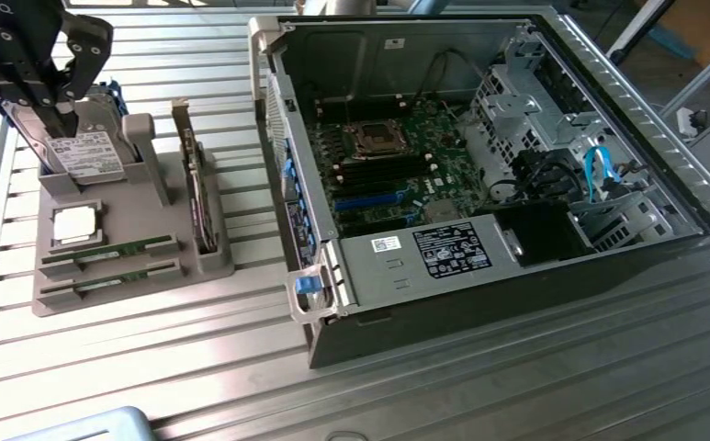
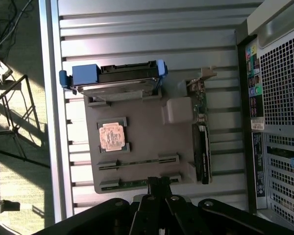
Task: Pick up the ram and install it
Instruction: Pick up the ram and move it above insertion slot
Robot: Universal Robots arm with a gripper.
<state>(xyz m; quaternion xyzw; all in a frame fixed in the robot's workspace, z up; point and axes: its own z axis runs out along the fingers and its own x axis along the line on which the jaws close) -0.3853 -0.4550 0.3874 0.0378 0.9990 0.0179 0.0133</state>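
**Desk:** What dominated the frame?

**Arm:** A ribbed metal table (image 1: 478,386). An open computer case (image 1: 453,317) lay on it towards the exterior view's right, its motherboard (image 1: 391,170) exposed.

**Desk:** And beside the case?

**Arm:** A grey tray (image 1: 140,220) sat on the table towards the exterior view's left, apart from the case. A hard drive (image 1: 85,152) in a blue bracket stood at the tray's far end. An expansion card (image 1: 196,193) stood upright on edge along the side nearest the case. A processor (image 1: 75,225) lay flat in its pocket.

**Desk:** Where was the ram?

**Arm:** The ram (image 1: 116,276) lay in the tray's outermost slot, at the end opposite the hard drive. A second stick (image 1: 116,250) lay parallel in the next slot, just beside it, between the ram and the processor.

**Desk:** And your own position?

**Arm:** My end effector (image 2: 159,182) hung over the tray, at the upper left of the exterior view. Its fingers were pressed together and pinched nothing. In the wrist view the tips lined up over the ram's slot.
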